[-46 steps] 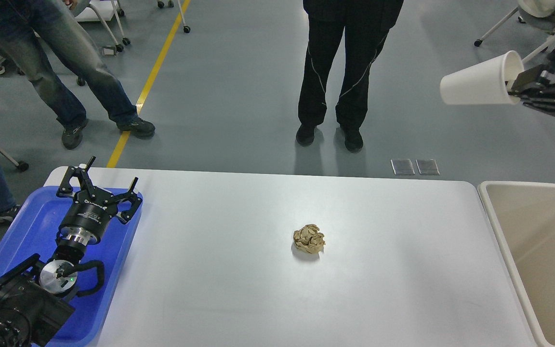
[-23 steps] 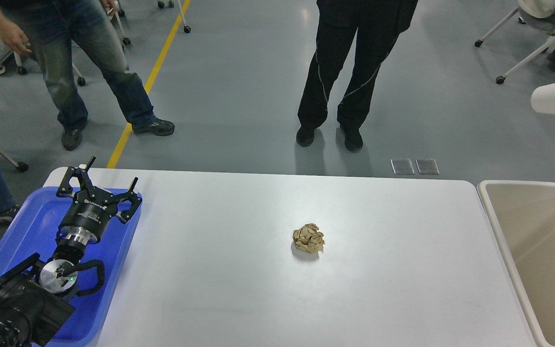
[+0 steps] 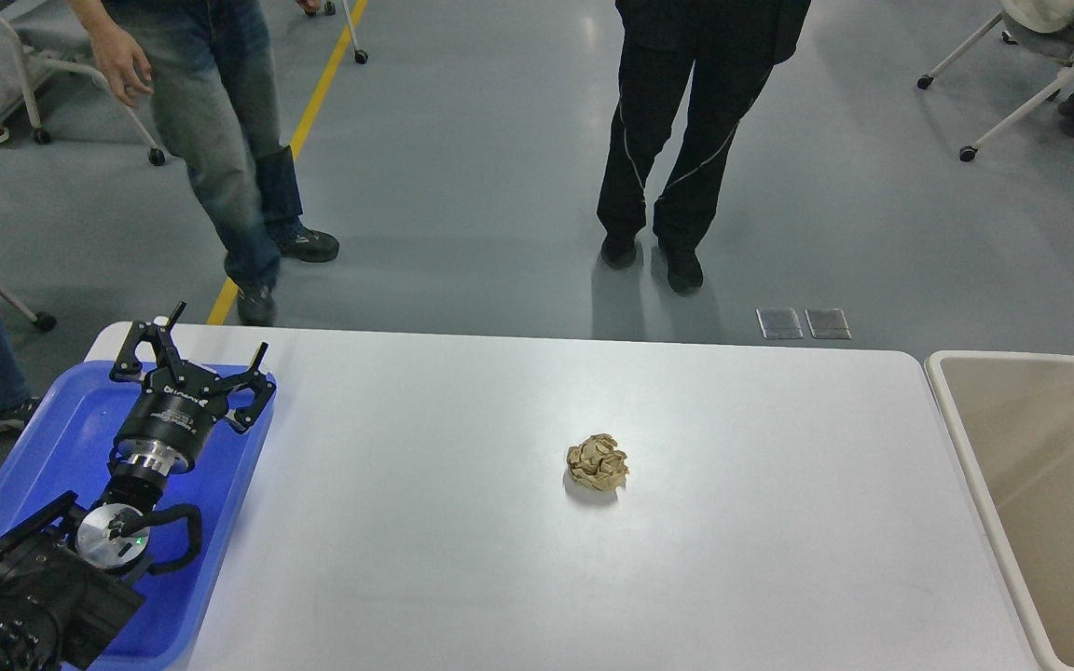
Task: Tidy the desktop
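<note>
The white desktop [image 3: 462,559] fills the lower part of the head view. A crumpled brown paper ball [image 3: 598,462] lies on it near the middle. My left gripper [image 3: 206,349] is open and empty, hovering over the blue tray [image 3: 52,438] at the desktop's left end, far left of the paper ball. My right gripper and the white paper cup are out of view.
A beige tub-like bin [image 3: 1050,503] stands at the desktop's right end. Two people stand on the grey floor beyond the far edge, one in black trousers [image 3: 663,130], one in jeans [image 3: 229,140]. Wheeled chairs [image 3: 1040,65] stand far right.
My right gripper with the white cup has moved right and out of view. The person in jeans has stepped right. My left arm has not moved.
</note>
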Robot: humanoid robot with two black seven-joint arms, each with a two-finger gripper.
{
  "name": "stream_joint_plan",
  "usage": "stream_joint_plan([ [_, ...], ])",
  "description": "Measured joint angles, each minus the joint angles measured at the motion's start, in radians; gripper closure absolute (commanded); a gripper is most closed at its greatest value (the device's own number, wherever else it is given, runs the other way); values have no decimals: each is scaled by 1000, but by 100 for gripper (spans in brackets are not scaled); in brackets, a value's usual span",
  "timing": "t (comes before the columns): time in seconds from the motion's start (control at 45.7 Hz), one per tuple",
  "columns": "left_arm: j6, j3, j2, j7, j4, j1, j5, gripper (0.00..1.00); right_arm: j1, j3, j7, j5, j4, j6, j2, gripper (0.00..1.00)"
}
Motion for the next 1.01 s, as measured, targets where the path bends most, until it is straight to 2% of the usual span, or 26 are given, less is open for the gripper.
stream_joint_plan([
  [0.219, 0, 0, 0, 0, 0, 0, 0, 0, -96, 11, -88, 67, -22, -139, 41, 100],
  [0.416, 0, 0, 0, 0, 0, 0, 0, 0, -183, 18, -134, 123, -31, -260, 95, 100],
  [0.7, 0, 0, 0, 0, 0, 0, 0, 0, -302, 49, -163, 188, -46, -344, 180, 100],
  [1.006, 0, 0, 0, 0, 0, 0, 0, 0, -388, 74, -171, 208, -59, -380, 268, 100],
])
